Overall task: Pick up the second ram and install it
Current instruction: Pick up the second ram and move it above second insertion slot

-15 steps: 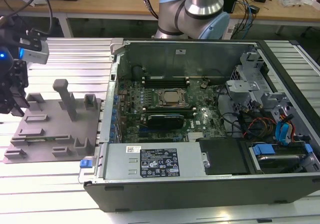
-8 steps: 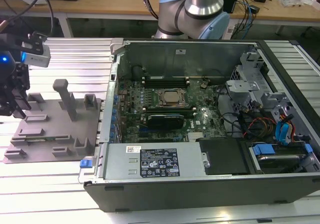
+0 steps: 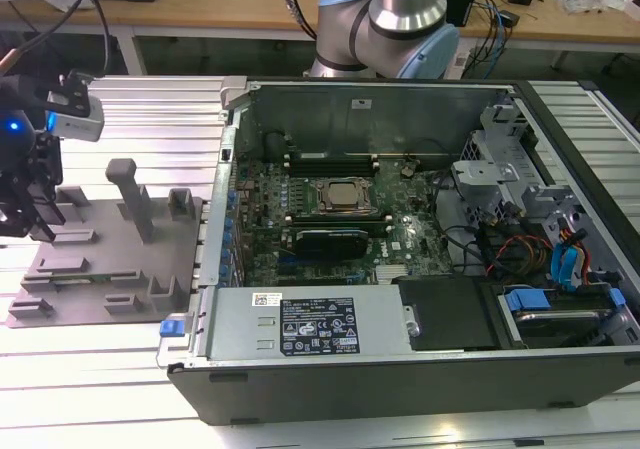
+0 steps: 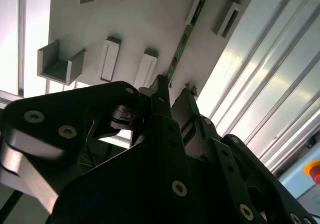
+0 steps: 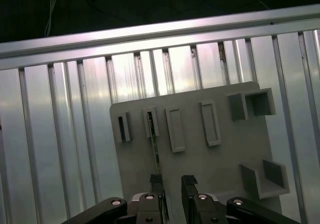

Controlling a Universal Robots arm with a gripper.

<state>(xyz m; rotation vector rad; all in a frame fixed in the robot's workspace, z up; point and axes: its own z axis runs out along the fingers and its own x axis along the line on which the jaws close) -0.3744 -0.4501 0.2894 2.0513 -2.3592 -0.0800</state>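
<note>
Hovering end effector (image 5: pixel 172 181), parted, second ram (image 5: pixel 155 151) edgewise

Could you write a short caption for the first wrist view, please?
Open gripper close to the second ram, which stands in a grey holder plate.

The ribbed aluminium table (image 3: pixel 160 119) is carrying a grey slotted fixture plate (image 3: pixel 100 254) at the exterior view's left, with an open computer case (image 3: pixel 400 394) lying just beside it.
</note>
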